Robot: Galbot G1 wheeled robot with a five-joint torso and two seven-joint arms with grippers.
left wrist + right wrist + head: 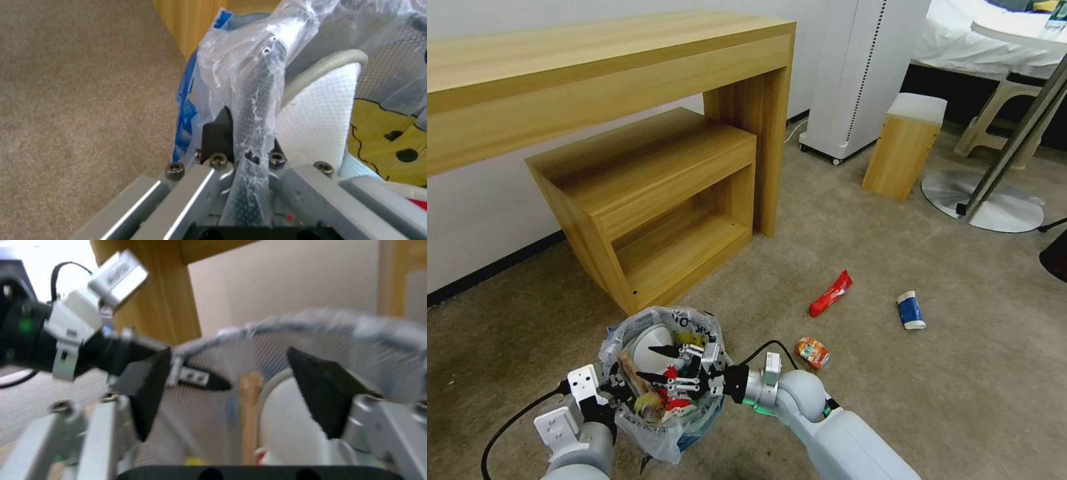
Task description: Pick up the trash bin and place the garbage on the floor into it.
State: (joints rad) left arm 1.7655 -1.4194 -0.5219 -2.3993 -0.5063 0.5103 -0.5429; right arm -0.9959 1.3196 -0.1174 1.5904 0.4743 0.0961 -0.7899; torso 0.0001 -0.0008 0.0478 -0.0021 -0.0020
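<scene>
The trash bin point(688, 319), lined with a crinkly plastic bag, is held up off the beige floor point(894, 400) at the bottom of the head view. My left gripper point(617, 392) is shut on its rim point(257, 100) on the left side. My right gripper point(662, 365) hovers open over the bin's mouth, its black fingers point(327, 393) spread with nothing between them. Inside lie a white slipper point(318, 113), a wooden stick point(250, 413) and other litter. On the floor to the right lie a red wrapper point(830, 294), a crushed can point(812, 352) and a blue-white paper cup point(910, 310).
A wooden desk point(600, 60) with a low shelf unit point(654, 200) under it stands just behind the bin. Farther right are a white appliance point(860, 73), a small wooden stool point(904, 147) and a chrome table base point(984, 200). Open carpet lies around the litter.
</scene>
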